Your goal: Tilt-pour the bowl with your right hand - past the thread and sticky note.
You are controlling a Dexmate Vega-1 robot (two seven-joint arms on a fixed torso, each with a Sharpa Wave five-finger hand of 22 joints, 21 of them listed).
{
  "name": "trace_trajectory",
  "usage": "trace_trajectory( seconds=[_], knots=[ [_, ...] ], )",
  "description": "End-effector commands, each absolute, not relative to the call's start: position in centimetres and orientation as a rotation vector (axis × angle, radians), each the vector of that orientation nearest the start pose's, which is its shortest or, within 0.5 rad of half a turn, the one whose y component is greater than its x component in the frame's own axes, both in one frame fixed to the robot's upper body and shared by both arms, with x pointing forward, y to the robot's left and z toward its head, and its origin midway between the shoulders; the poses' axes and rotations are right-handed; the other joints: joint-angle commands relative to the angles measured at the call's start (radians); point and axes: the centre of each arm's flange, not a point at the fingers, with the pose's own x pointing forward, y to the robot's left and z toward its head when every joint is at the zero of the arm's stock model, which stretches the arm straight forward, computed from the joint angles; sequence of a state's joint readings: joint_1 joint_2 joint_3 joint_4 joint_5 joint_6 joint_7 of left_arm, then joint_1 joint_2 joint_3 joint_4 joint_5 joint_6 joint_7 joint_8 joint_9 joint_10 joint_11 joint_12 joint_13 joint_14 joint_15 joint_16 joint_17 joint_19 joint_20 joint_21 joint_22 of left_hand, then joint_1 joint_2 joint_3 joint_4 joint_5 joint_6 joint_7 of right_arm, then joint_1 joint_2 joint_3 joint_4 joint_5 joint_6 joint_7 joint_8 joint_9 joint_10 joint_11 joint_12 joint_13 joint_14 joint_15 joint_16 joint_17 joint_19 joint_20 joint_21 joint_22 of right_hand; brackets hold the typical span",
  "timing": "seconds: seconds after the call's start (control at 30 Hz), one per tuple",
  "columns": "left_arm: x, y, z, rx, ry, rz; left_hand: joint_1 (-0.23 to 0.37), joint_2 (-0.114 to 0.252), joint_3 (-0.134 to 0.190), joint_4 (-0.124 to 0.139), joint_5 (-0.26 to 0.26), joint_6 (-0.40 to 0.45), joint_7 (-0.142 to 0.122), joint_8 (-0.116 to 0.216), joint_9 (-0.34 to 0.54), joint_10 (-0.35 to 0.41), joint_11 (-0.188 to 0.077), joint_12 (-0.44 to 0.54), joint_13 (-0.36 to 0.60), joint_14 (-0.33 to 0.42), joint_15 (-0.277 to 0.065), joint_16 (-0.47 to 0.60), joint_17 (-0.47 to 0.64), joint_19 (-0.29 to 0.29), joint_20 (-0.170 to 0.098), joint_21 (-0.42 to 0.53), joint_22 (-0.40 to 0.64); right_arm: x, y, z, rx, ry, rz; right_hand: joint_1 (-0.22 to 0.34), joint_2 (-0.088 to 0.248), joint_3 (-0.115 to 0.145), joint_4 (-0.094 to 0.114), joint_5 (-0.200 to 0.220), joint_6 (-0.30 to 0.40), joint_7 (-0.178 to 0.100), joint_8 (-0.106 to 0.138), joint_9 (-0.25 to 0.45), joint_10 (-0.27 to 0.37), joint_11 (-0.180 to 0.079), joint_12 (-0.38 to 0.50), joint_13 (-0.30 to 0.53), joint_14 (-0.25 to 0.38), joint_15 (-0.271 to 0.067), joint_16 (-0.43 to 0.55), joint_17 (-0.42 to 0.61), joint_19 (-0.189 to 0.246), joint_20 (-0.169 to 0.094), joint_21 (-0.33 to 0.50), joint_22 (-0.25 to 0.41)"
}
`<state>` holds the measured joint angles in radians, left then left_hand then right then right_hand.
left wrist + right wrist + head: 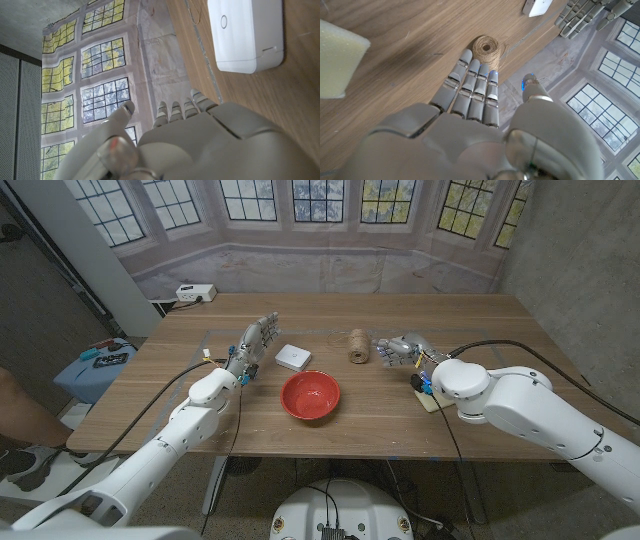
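The red bowl [310, 395] sits upright on the tabletop [480, 320], near the front edge and between the two arms; nothing holds it, and no contents can be made out in it. The right hand [400, 350] hovers off to the bowl's right and a little farther back, just beside the spool of thread [359, 346]; its fingers [470, 90] are stretched out and apart, gripping nothing, and in the right wrist view they point at the spool with a small gap left. A pale yellow sticky note pad [337, 60] lies on the wood near that hand — in the head view the forearm largely covers it. The left hand [255, 343] stands on the other side, fingers apart and holding nothing, just beside a small white box [293, 357].

Judged from this, the task is at its reach stage — the bowl is not yet grasped, so no tilt can begin. The next move seems to call for bringing the right hand inward and toward the robot, clear of the spool and the pad, down to the bowl's near-right rim; a firm pinch on the rim would then be needed before tipping; brushing the spool could send it rolling.
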<state>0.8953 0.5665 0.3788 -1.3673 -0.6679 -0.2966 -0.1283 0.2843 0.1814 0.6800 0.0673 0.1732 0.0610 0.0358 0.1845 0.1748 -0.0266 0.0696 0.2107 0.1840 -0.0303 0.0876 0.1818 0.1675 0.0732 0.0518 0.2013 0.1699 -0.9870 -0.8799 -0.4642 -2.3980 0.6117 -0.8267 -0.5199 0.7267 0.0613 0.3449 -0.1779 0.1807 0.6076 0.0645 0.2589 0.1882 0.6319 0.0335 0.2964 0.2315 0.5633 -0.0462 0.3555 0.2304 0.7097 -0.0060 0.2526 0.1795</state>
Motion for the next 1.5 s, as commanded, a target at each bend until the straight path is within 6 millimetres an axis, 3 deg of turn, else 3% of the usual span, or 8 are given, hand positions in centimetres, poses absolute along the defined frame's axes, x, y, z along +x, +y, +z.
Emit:
trace_trajectory(
  seconds=[0.03,0.33,1.07,1.5],
  knots=[
    [63.3,28.8,-4.1,0.014,-0.596,-0.320,0.008,-0.003,0.001,-0.007,-0.001,0.009,0.001,0.001,0.001,0.009,0.004,0.001,0.002,0.004,0.008,0.000,0.003,0.010,0.002,-0.002,0.005,47.7,-16.3,-2.2,-0.602,-0.232,0.116,0.029,-0.001,0.003,-0.008,0.000,0.011,0.001,0.003,0.004,0.015,0.002,0.008,0.002,0.015,-0.003,0.010,0.001,0.016,-0.001,0.007,0.003],
    [63.0,28.8,-4.5,0.009,-0.597,-0.316,0.011,-0.003,0.000,-0.012,-0.001,0.010,0.000,0.000,0.002,0.012,0.005,0.001,0.002,0.003,0.008,-0.001,0.003,0.011,0.002,-0.002,0.005,47.6,-15.2,-2.1,-0.637,-0.245,0.147,0.072,-0.018,0.006,-0.013,-0.001,0.002,0.001,-0.006,0.004,0.007,-0.002,0.001,0.003,0.011,-0.002,0.007,-0.001,0.019,-0.002,0.005,0.002],
    [62.7,29.2,-4.4,0.016,-0.610,-0.313,0.016,-0.006,-0.004,-0.023,-0.001,0.010,-0.002,-0.001,0.002,0.015,0.003,0.000,0.003,0.002,0.008,-0.002,0.003,0.011,0.001,-0.003,0.005,48.2,-12.7,-2.2,-0.709,-0.271,0.205,0.105,-0.025,0.006,-0.006,-0.002,0.000,-0.002,-0.012,0.005,0.005,-0.008,-0.004,0.005,0.008,-0.010,0.008,0.002,0.019,-0.003,0.002,0.003],
    [62.6,29.2,-4.3,0.016,-0.617,-0.316,0.018,-0.005,-0.007,-0.027,-0.001,0.010,-0.002,-0.002,0.002,0.018,0.001,0.000,0.003,0.001,0.010,-0.002,0.003,0.010,0.002,-0.004,0.005,49.4,-10.7,-1.2,-0.767,-0.295,0.265,0.132,-0.026,0.008,-0.006,-0.002,-0.003,-0.006,-0.017,0.005,0.002,-0.012,-0.009,0.006,0.002,-0.009,0.007,0.003,0.017,-0.005,0.000,0.003]
  ],
)
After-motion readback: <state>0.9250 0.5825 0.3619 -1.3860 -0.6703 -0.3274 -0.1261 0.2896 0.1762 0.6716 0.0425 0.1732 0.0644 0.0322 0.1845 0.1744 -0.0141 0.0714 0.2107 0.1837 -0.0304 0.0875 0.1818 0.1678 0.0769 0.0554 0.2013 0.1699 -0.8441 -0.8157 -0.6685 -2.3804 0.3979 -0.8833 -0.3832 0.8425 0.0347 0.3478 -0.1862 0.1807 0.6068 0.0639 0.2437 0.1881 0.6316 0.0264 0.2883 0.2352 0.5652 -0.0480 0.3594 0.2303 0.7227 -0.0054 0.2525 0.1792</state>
